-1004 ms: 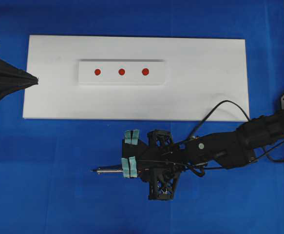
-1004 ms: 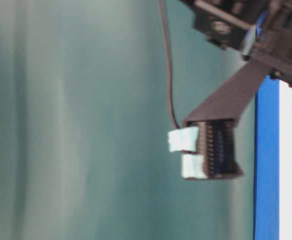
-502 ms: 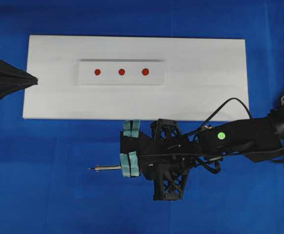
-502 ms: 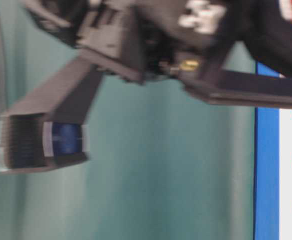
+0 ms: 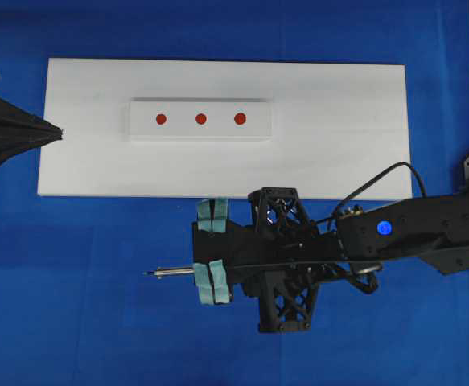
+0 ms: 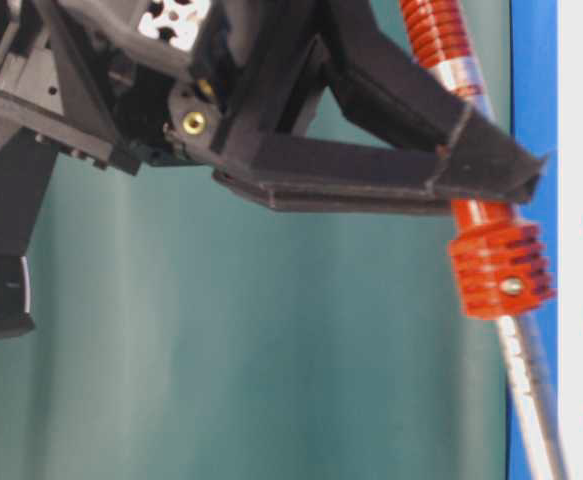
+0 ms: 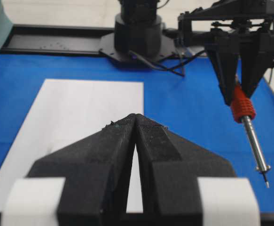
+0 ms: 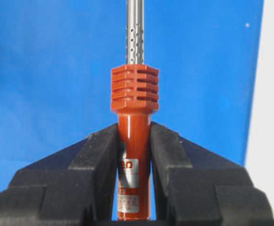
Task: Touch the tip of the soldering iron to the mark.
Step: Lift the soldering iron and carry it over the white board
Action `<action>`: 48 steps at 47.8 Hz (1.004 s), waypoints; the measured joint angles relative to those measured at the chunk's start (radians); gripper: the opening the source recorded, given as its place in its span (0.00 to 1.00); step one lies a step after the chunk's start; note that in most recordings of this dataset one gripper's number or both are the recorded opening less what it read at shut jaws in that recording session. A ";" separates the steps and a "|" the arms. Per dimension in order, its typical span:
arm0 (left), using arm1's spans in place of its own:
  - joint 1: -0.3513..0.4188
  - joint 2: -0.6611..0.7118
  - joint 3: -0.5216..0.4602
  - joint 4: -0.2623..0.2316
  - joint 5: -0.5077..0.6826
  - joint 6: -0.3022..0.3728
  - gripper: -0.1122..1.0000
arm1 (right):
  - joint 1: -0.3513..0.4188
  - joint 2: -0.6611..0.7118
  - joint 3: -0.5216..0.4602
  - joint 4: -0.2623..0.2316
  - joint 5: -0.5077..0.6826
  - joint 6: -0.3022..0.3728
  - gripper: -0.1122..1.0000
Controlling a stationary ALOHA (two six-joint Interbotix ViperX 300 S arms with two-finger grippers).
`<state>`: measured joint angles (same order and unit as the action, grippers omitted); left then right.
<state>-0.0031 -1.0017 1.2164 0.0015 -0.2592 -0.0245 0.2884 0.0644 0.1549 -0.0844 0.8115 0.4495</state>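
Overhead view: a white board [image 5: 226, 161] is laid on blue table cover [image 5: 81, 305], filling the upper middle of the frame. A smaller white block [image 5: 200, 137] is set on the board toward its upper part. Three red dots are seen in a row on the block; the mark [image 5: 201, 119] is the middle one.

The right gripper [image 5: 211, 261] is found in the lower middle of the frame, below the board's lower edge and over the blue cover. It is clamped on the soldering iron [image 5: 174, 273], whose silver shaft is projected toward the left of the frame. The tip [image 5: 147, 274] is located at lower left of centre, well apart from the mark and off the board. The black cord [image 5: 371, 181] is looped up at right over the board's lower right corner.

Right wrist view: the orange-red handle [image 8: 133, 155] is pinched between the two black fingers [image 8: 99, 155], ribbed collar just above them, perforated shaft running out of the top of the frame.

Left wrist view: the iron is seen at upper right, angled down, tip clear of the blue cover.

The left gripper [image 5: 57, 131] is placed at the left edge of the overhead frame, its point just over the board's left border. Its jaws are pressed together with nothing between them.
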 measured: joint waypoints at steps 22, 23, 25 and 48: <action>0.000 0.000 0.002 0.002 0.000 0.000 0.12 | -0.235 -0.071 0.061 -0.006 0.006 -0.206 0.16; 0.000 0.000 0.002 0.000 0.000 0.000 0.12 | -0.247 -0.072 0.061 -0.006 0.008 -0.216 0.16; 0.000 -0.002 0.002 0.000 0.000 0.000 0.12 | -0.272 -0.072 0.061 -0.006 0.011 -0.239 0.16; 0.000 -0.002 0.002 0.000 0.002 0.000 0.12 | -0.485 -0.074 0.060 0.017 0.009 -0.459 0.16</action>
<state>-0.0031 -1.0032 1.2180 0.0015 -0.2577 -0.0245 -0.1963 -0.0092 0.2148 -0.0675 0.8207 -0.0092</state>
